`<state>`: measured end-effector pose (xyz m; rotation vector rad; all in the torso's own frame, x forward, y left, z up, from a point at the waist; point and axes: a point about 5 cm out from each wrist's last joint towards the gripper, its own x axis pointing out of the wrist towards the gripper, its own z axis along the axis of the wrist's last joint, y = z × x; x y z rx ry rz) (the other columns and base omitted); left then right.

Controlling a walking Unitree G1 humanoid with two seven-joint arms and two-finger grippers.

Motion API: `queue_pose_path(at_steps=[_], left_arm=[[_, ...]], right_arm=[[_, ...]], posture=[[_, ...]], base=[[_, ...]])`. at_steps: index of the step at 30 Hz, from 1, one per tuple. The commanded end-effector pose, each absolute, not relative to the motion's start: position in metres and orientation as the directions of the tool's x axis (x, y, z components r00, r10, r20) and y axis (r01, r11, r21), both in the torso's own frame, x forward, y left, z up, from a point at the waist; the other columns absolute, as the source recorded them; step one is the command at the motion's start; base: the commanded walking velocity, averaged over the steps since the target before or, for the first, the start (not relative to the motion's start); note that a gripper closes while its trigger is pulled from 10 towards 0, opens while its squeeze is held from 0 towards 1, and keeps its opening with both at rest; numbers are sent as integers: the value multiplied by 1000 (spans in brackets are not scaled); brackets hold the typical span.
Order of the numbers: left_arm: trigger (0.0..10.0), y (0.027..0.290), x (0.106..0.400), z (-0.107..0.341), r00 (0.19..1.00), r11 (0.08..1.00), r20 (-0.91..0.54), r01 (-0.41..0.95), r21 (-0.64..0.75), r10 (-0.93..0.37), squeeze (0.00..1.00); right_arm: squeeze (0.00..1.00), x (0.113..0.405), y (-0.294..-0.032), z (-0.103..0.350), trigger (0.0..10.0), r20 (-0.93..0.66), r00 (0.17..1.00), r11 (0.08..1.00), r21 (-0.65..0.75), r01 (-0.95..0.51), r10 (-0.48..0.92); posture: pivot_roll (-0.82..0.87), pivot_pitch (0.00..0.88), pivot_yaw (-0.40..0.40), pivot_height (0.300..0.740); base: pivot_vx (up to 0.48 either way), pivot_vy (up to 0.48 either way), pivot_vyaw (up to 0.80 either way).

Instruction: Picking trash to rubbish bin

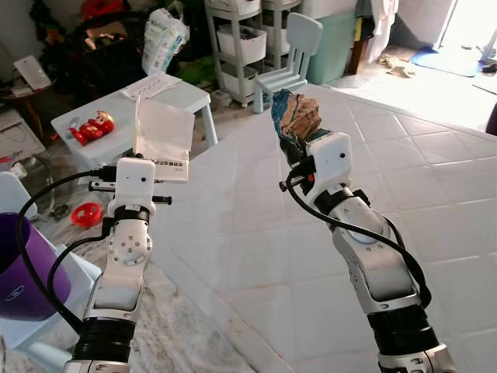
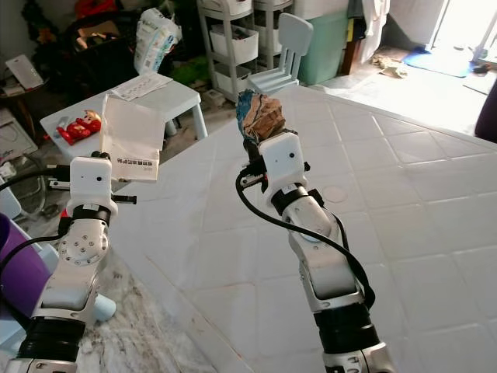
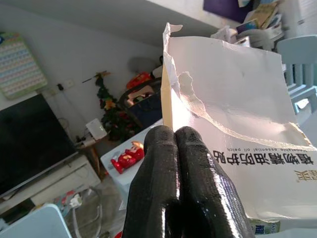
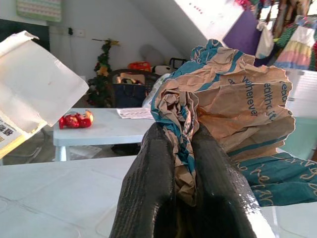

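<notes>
White tiled surface (image 1: 435,194) filled the foreground; the purple rubbish bin (image 1: 23,272) stood at nine o'clock. Left pincer (image 1: 138,159) was clamped on a torn white packet (image 1: 163,136), right pincer (image 1: 293,151) on a crumpled paper bag (image 1: 295,116). Recommendation: turn left, release each directly over the bin's mouth.

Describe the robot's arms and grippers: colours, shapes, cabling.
Both arms are silver with ribbed black bands near the base and round screw-dotted joints. Each wrist ends in a white boxy housing, looped by black cables. The left gripper and right gripper have long, glossy black fingers.
</notes>
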<state>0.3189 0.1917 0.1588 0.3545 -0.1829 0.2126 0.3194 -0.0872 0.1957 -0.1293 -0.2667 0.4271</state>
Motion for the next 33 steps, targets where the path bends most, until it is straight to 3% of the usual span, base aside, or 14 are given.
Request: queue_pose_path(at_steps=[1, 22, 29, 33], left_arm=[[0, 193, 322, 160, 962, 918, 208, -238, 316, 178, 0], [0, 189, 324, 157, 967, 931, 185, -225, 289, 176, 0], [0, 187, 323, 158, 964, 949, 197, -222, 223, 179, 0], [0, 187, 322, 159, 962, 953, 201, -224, 203, 183, 0]], right_arm=[[0, 319, -82, 198, 0, 239, 864, 894, -186, -407, 443], [0, 320, -80, 200, 0, 248, 852, 886, -198, -420, 460], [0, 320, -80, 199, 0, 249, 852, 886, -193, -422, 460], [0, 319, -81, 199, 0, 253, 853, 889, -175, -424, 457]], posture=[[-70, 0, 58, 740], [-72, 0, 57, 740], [-76, 0, 55, 740], [-74, 0, 55, 740]], base=[[0, 0, 800], [0, 0, 800], [0, 0, 799], [0, 0, 0]])
